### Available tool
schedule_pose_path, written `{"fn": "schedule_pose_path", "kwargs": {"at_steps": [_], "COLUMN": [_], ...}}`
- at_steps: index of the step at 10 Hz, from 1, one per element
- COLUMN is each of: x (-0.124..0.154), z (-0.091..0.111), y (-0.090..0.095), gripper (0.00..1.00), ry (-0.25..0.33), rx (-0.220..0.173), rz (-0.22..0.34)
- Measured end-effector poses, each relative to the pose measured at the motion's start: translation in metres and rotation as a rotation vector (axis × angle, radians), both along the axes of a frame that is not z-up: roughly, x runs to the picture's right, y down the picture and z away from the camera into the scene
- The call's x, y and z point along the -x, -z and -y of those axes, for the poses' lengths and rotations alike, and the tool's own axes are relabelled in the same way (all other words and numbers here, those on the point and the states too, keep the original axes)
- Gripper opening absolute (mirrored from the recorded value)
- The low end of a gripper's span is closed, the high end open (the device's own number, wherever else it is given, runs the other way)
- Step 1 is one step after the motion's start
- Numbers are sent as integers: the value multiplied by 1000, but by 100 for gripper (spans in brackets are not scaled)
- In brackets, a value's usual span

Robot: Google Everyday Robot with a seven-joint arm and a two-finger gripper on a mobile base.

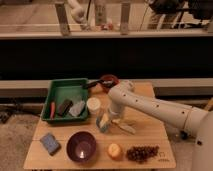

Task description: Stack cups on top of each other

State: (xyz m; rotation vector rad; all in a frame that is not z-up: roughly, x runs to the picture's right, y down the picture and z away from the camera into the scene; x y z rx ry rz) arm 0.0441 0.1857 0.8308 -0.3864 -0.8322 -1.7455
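The cream-white cup (pixel 93 106) stands upright on the wooden table (pixel 150 135), just right of the green tray. The light blue cup (pixel 101 123) is just in front of it and slightly to the right, apart from it. My white arm reaches in from the right, bends above the table centre and points down. My gripper (pixel 109 118) is at the light blue cup, right against its right side, partly hiding it. It does not hold the cup yet.
A green tray (pixel 56 90) at back left holds a red tool, a dark block and a grey cloth. A reddish-brown bowl (pixel 108 81) is behind the arm. A purple bowl (pixel 81 146), blue sponge (pixel 50 143), orange (pixel 115 151), grapes (pixel 142 153) and a pale peel-like thing (pixel 123 128) lie in front.
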Motion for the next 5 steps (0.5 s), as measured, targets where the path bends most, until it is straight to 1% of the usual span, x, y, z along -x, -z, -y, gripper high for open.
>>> {"fn": "schedule_pose_path", "kwargs": {"at_steps": [2, 3, 5], "x": [0, 0, 2], "z": [-2, -1, 4], "y": [-4, -5, -3], "gripper": [53, 41, 25], "ry": [-1, -2, -12], "rx": [17, 17, -4], "rz": [2, 3, 10]}}
